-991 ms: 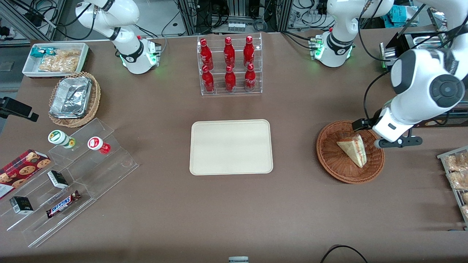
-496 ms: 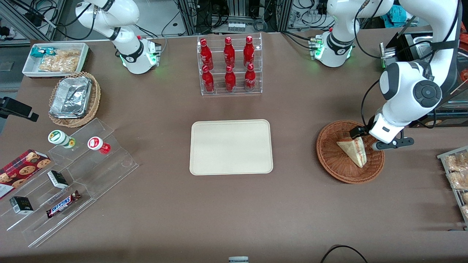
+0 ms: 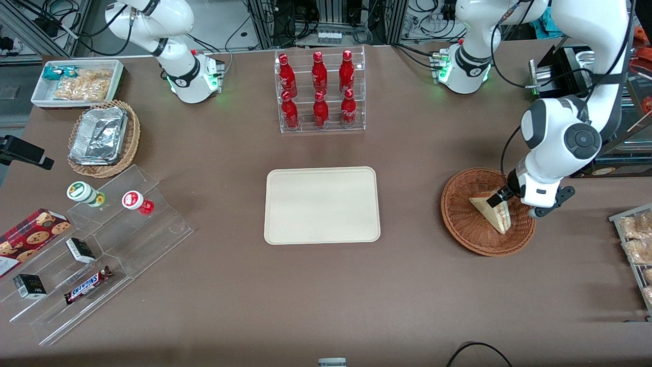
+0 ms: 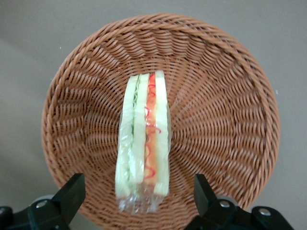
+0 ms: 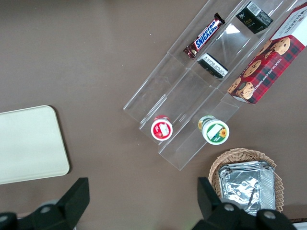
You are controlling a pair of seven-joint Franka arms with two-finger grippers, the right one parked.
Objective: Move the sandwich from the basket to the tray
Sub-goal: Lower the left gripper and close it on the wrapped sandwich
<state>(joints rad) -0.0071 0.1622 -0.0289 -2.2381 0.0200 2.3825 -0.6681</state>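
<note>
The sandwich (image 3: 495,213), a plastic-wrapped white wedge with red, orange and green filling, lies in the reddish-brown wicker basket (image 3: 458,224) toward the working arm's end of the table. In the left wrist view the sandwich (image 4: 144,134) stands on its edge in the basket (image 4: 225,86). My left gripper (image 3: 501,201) hangs low over the basket, open and empty. Its two black fingers (image 4: 72,191) stand wide apart on either side of the sandwich's wrapped end, and the gripper (image 4: 139,196) is not touching it. The cream-beige tray (image 3: 322,205) lies mid-table with nothing on it.
A clear rack of red bottles (image 3: 320,92) stands farther from the front camera than the tray. A wire rack with bagged snacks (image 3: 636,244) is at the table edge beside the basket. Clear stepped shelves with snacks (image 3: 97,239), a foil-container basket (image 3: 102,137) and a white snack bin (image 3: 76,81) lie toward the parked arm's end.
My left gripper has come down and moved over the basket toward the sandwich, and its wrist has turned so that the fingers now straddle the sandwich. The sandwich has not moved.
</note>
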